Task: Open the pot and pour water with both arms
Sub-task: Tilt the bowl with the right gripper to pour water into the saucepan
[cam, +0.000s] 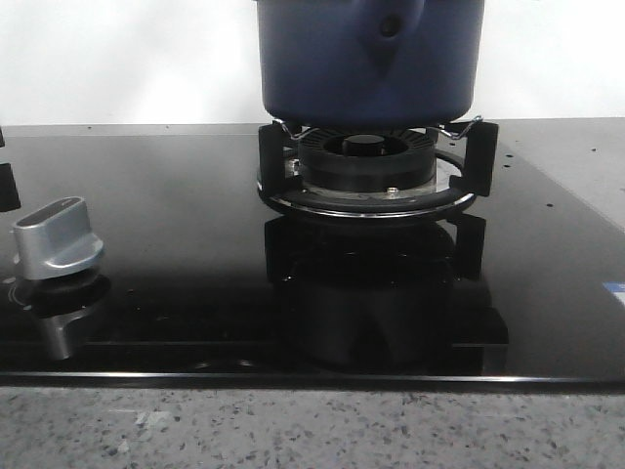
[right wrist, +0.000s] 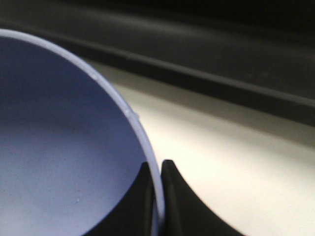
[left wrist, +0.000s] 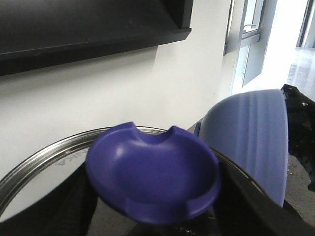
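The pot [cam: 369, 61] sits on the black burner grate [cam: 376, 171] at about twelve o'clock on the glass cooktop [cam: 176, 225], its handle mount with the small round hole facing the front camera; its top is cropped, so that view cannot say whether the lid is on, and neither arm shows there. A silver control knob [cam: 57, 234] stands well apart at roughly eight o'clock, and the speckled bench [cam: 293, 430] edge runs along six o'clock. The left wrist view supplies what the front lacks: a purple-blue knob [left wrist: 153, 176] on a steel-rimmed glass lid [left wrist: 44, 160] fills the lower frame, against a white wall rather than the stove, which suggests the lid is lifted clear to open the pot. The left fingers are not plainly visible there, so whether they are clenched on the knob I cannot tell. Beside the lid, a pale blue ribbed bowl [left wrist: 253, 142] stands tilted. The right wrist view shows the right gripper [right wrist: 156, 196] with its dark fingers [right wrist: 181, 201] pinched on the thin rim of that bowl [right wrist: 59, 147], one inside and one outside, a hold that probably suits tipping it for the pour. No water is visible in any view.
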### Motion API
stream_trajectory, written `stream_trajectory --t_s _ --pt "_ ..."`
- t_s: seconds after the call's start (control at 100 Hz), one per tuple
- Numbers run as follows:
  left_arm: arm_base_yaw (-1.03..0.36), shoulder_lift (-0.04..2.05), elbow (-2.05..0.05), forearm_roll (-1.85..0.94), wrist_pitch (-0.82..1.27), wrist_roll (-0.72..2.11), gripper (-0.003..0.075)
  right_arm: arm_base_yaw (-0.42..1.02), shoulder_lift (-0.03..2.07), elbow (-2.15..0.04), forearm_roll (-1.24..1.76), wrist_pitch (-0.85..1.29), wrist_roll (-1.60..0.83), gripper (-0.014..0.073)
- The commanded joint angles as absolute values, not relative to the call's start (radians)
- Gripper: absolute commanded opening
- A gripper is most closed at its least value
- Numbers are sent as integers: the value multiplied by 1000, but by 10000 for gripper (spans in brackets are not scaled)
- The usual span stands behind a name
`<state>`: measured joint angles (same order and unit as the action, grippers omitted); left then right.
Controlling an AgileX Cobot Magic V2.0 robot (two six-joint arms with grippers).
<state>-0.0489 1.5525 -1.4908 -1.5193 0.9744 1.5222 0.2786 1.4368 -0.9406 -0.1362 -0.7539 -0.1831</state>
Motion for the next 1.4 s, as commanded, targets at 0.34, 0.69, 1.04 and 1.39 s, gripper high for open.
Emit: stream_trajectory --t_s 0.34,0.69,1.04,1.39 --pt "-45 1499 -1531 -1620 950 1514 266 277 1388 -960 -75 -943 -187 -46" --pt "5 1499 -1531 -1620 930 1514 266 270 1388 -922 -22 -938 -188 -46" --pt "15 1499 -1531 -1620 930 1514 266 270 1388 -917 -22 -972 -188 -46" --pt "15 1499 -1531 -1620 930 1514 266 270 1388 -917 -22 -980 -188 -46"
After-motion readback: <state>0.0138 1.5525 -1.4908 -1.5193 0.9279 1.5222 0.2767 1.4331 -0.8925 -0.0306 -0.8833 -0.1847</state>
